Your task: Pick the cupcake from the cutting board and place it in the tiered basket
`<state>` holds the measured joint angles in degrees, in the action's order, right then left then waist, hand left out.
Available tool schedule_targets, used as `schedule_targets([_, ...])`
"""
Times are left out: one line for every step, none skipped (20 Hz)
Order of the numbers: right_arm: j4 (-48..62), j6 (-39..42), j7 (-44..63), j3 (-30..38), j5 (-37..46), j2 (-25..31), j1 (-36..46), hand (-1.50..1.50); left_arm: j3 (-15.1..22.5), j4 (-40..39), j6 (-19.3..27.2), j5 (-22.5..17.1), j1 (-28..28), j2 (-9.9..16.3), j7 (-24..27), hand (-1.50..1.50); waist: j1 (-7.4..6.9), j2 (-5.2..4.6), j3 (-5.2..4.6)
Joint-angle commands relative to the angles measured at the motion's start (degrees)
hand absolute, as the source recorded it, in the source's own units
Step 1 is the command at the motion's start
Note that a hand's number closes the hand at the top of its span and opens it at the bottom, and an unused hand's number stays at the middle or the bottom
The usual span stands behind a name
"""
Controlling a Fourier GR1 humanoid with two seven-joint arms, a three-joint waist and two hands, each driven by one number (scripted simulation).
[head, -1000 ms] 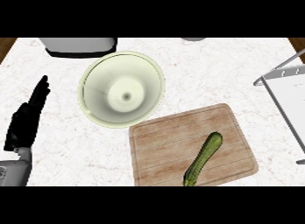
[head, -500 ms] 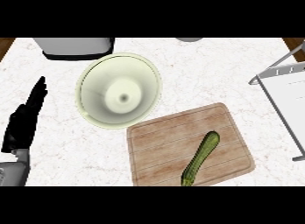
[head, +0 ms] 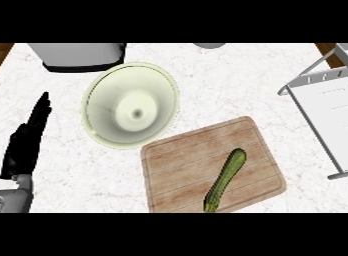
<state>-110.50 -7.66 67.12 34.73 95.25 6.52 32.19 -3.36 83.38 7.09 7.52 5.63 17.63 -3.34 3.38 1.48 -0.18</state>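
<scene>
A wooden cutting board (head: 192,160) lies at the lower middle of the counter. On it rests a long green vegetable (head: 226,180), like a zucchini; no cupcake shows anywhere. The white tiered basket (head: 338,110) stands at the right edge, partly cut off by the view. My left hand (head: 28,137) is at the far left, fingers straight and pointing up, holding nothing. It is well left of the board. My right hand does not show.
A large pale green bowl (head: 131,105) lies just up and left of the board, touching its corner. A grey appliance (head: 79,55) stands at the back left. Part of a grey round object (head: 209,45) shows at the top edge.
The view has shifted slightly; the left hand sits a little lower and further left in the picture. Objects keep their places on the counter.
</scene>
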Motion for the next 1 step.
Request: schedule_targets([-18.04,8.32,6.91,-3.39,1.97,-6.20,-7.01,-1.50,-0.21,0.16,-0.19,0.10,-2.03,0.14,1.74,0.00,-0.74,-0.16,0.02])
